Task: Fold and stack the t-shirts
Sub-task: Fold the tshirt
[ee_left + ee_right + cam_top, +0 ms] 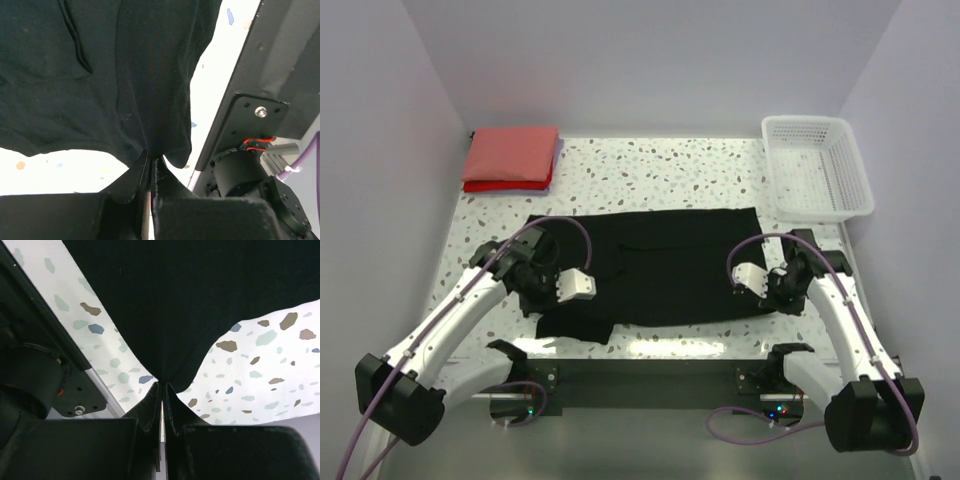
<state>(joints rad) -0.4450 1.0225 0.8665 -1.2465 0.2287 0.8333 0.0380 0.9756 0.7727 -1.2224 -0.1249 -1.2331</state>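
Risks, judged from this setup:
- Black t-shirt point(660, 265) lies spread flat mid-desk and is pinched at both near corners. If the arms lift or carry unevenly, the cloth will likely skew and the fold come out crooked. The near-left part is already bunched toward the desk point(660, 170) edge, so a crease could get folded in.
- Left claw point(151, 160) is fully closed on a thin bite of the shirt's near-left edge. It may hold only one layer, so the hem could slip out under tension.
- Right claw point(163, 386) is fully closed on the shirt's near-right edge, the cloth puckered into a point at the tips. The bite is small, with the same slip risk.
- Swinging the cloth wide could brush the basket beyond the shirt's far-right corner.

Materials and shapes:
- Desk: hard, smooth white terrazzo-look top with grey, brown and blue flecks.
- Black t-shirt: soft matte knit, limp, roughly rectangular, with a seam line visible in the left wrist view.
- White lattice basket point(807, 122): rigid plastic, rectangular, open grid walls.
- Folded stack point(512, 155), beyond the shirt's far-left corner: coral-red cloth in a neat rectangle with a thin purple-blue edge.
- Claw fingers: black, with flat, tapering tips.
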